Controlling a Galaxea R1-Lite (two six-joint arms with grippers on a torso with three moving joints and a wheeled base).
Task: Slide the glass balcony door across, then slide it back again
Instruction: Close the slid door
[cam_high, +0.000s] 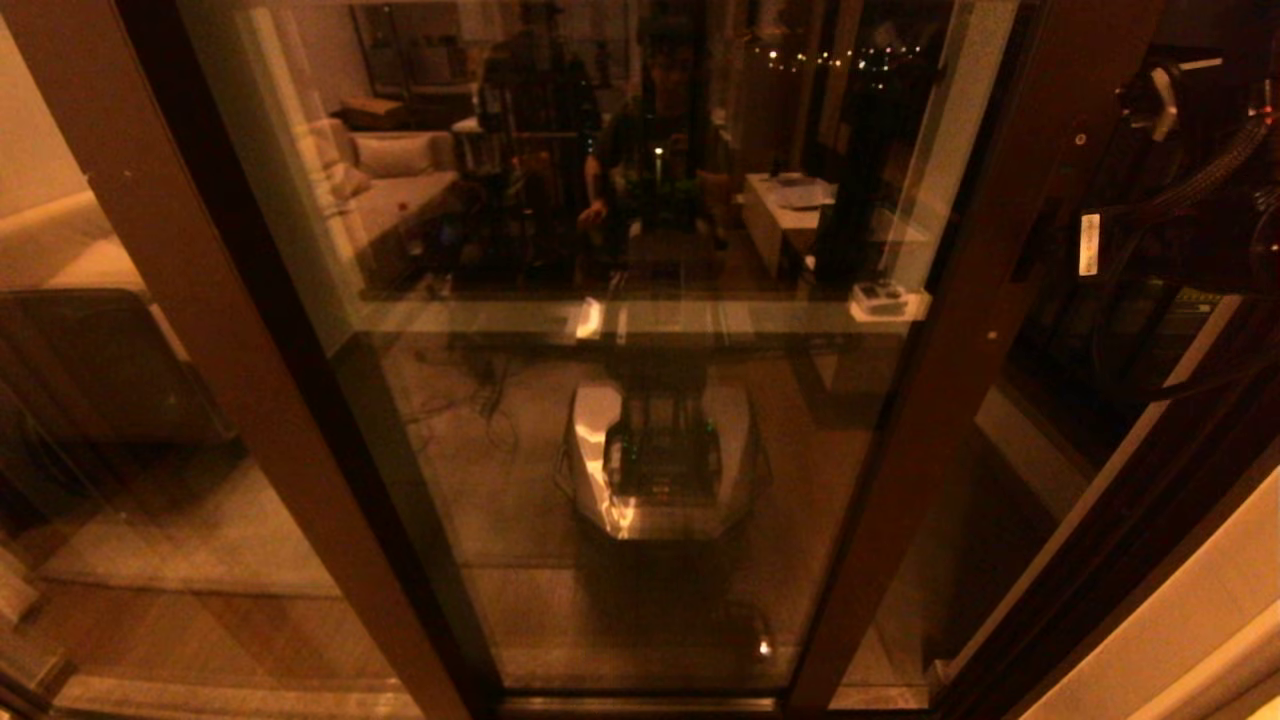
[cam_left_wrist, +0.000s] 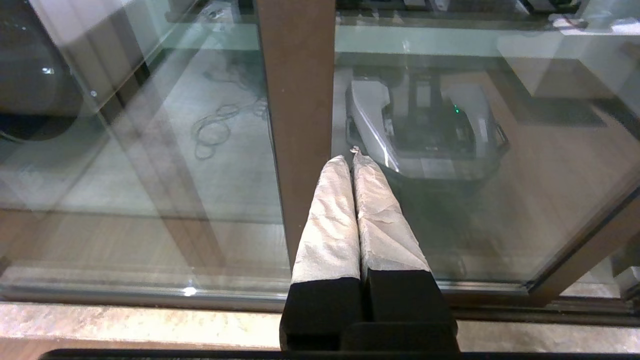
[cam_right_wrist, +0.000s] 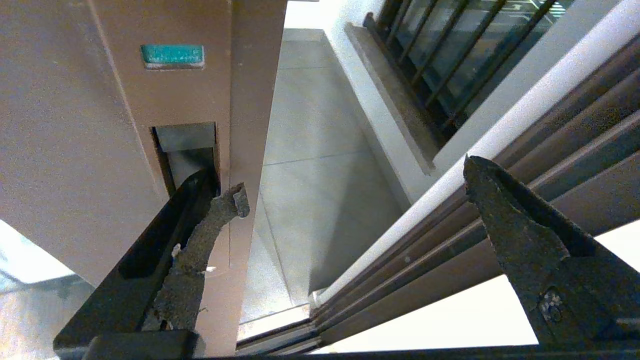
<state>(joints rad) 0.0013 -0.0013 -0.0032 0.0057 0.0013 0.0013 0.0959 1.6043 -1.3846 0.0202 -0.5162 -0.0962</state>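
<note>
Night-lit room reflects in the glass, sofa and robot base mirrored; you're facing the door head-on, and it fills most of the head view. Its pane sits between two brown uprights, long axis vertical. A gap is open to the right of the handle-side upright, with balcony floor and railing visible through it in the right wrist view.

Right gripper: fingers spread wide. One finger is tucked at the recessed handle slot in the upright's edge, touching or just short of it, can't tell which. The other hangs free over the track rails. Nothing is clamped. The door edge lies on the robot's left of that gripper, so my read is any push from here goes sideways along the track, across the upright's long axis.

Left gripper: padded fingers pressed together, empty, tips at the other brown upright, right beside the glass. Contact not certain.

The right arm is nearer the handle; I'd treat it as the working arm.

Count: one door, one handle slot, two uprights in view, two grippers, one railing.
</note>
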